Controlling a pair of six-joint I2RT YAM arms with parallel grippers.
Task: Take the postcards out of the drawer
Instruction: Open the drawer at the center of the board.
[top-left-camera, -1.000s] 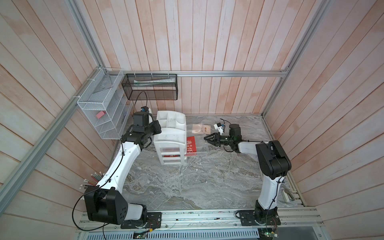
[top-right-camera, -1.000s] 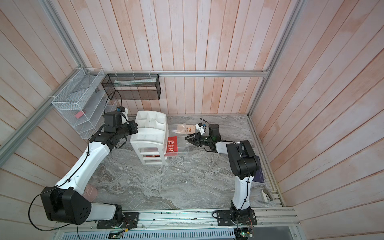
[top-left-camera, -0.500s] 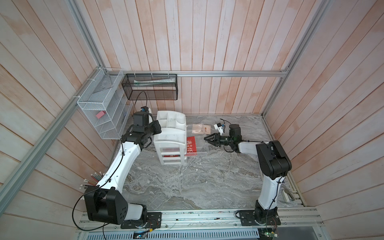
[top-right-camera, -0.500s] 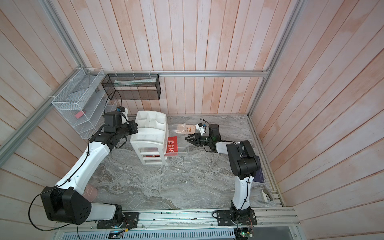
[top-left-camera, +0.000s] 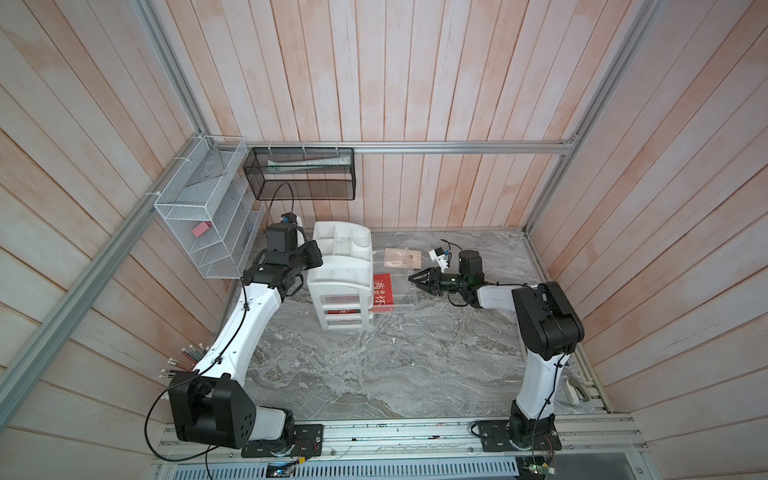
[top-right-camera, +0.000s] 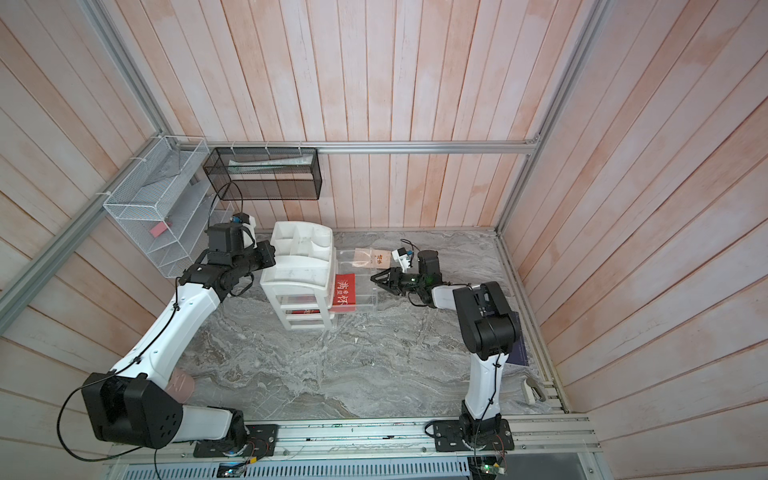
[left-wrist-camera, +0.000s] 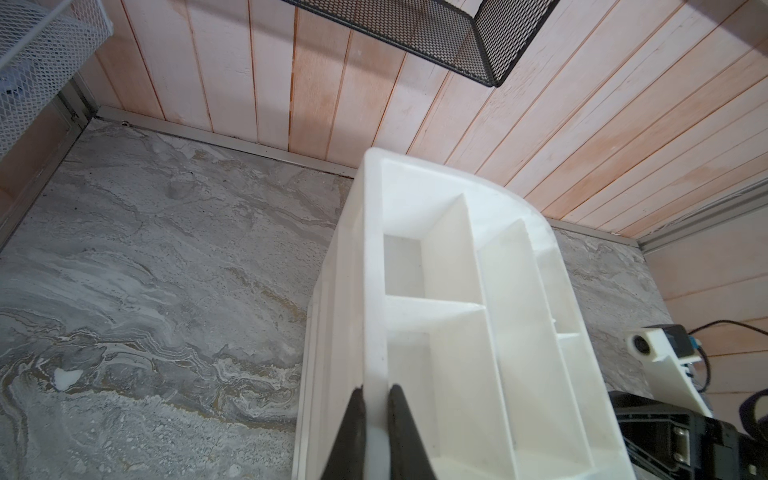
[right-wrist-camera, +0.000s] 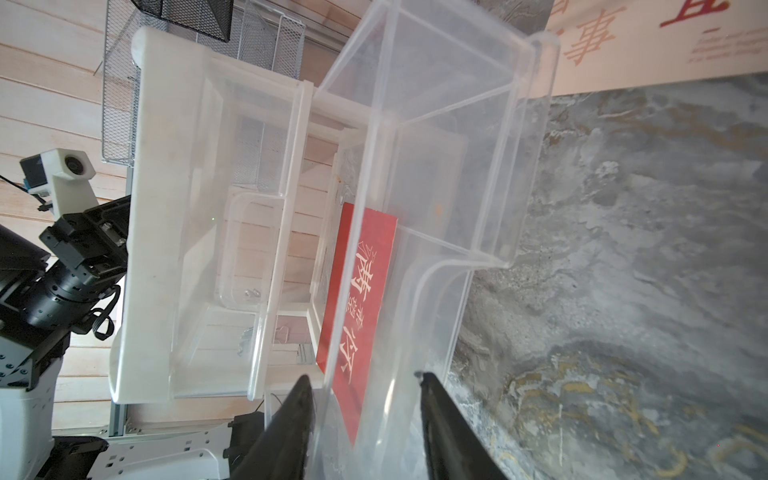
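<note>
The left end effector (left-wrist-camera: 374, 388) was closed on a wall of the white organizer (left-wrist-camera: 457, 257). The right end effector (right-wrist-camera: 363, 376) stood partly open astride the front of the pulled-out clear drawer (right-wrist-camera: 457, 124), perhaps not touching it. One red postcard (right-wrist-camera: 361, 299) lay inside; the beige postcard (top-left-camera: 402, 258) lay on the surface (top-left-camera: 395, 365) near its far edge.

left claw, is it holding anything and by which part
The left claw is shut on the white organizer, pinching the top edge of its outer wall.
</note>
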